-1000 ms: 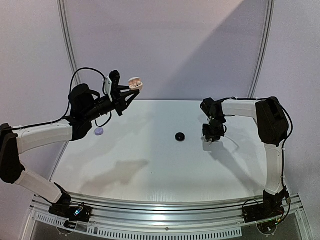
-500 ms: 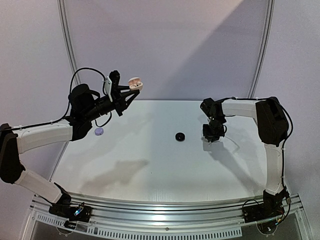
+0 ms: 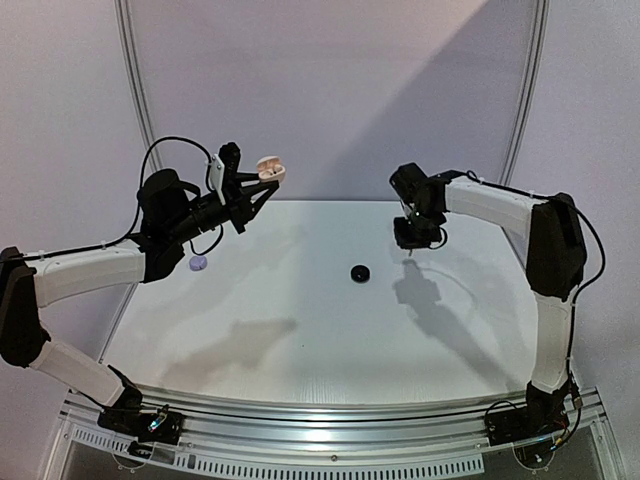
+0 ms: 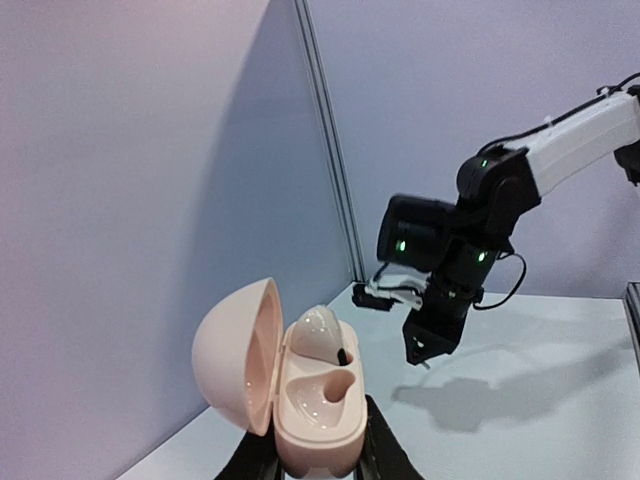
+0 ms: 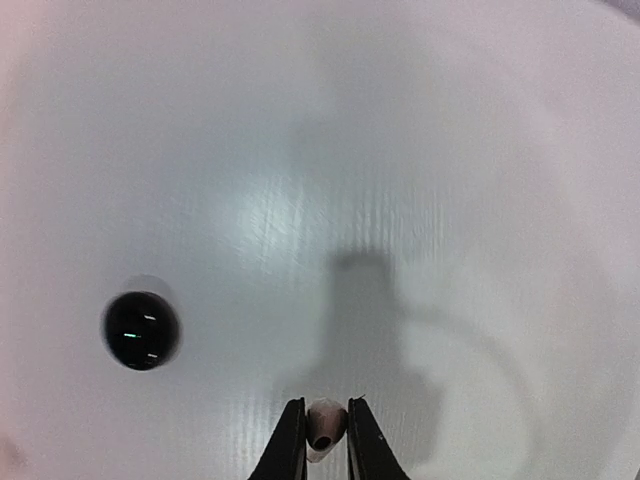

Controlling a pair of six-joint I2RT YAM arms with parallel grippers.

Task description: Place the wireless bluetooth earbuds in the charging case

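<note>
Above the table, a second earbud was held ready for a half-filled case.
At the back left, the open pink case (image 4: 300, 395) was clamped in the shut left gripper (image 4: 315, 455). One pale earbud (image 4: 322, 335) appeared seated in it and the other well was seen empty. The second earbud (image 5: 325, 420) was pinched between the closed fingers of the right gripper (image 5: 322, 432), clear of the table (image 5: 420, 150) and well apart from the case, so its insertion was judged outstanding.

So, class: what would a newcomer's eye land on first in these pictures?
The open pink case, held high by the left fingers, one earbud seated in it. Opposite, the right fingers pinch a pale earbud above the table, where a round black case lies.
</note>
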